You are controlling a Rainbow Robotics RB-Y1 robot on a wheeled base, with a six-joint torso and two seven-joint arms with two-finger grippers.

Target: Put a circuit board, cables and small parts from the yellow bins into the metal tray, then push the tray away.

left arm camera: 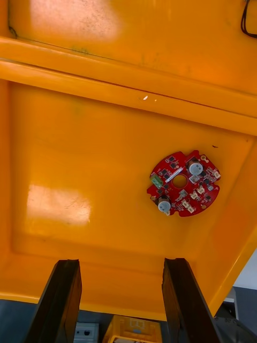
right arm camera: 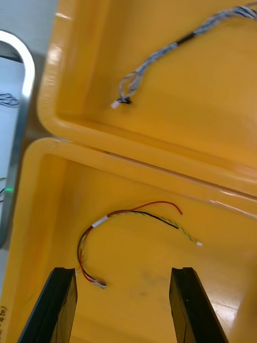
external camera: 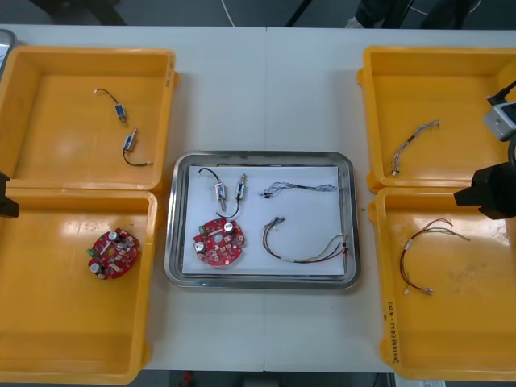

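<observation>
Metal tray (external camera: 262, 280) holds circuit board (external camera: 219, 240), cables (external camera: 300, 187), small parts (external camera: 220, 190); left gripper (left arm camera: 120, 300) and right gripper (right arm camera: 123, 305) wide, empty, yellow bins (right arm camera: 160, 161) beyond their fingers; push pending.

Your left gripper (left arm camera: 120, 262) and your right gripper (right arm camera: 123, 270) both hang with black fingers spread wide, nothing between them, your left arm (external camera: 6, 197) and right arm (external camera: 492, 193) out at their own sides.

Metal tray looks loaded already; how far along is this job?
Done: the metal tray holds a circuit board, a blue-white cable, a red-yellow cable and small metal parts. In hand: nothing; both arms' jaws stand open, empty, over the near bins. Left: pushing the tray away.
</observation>
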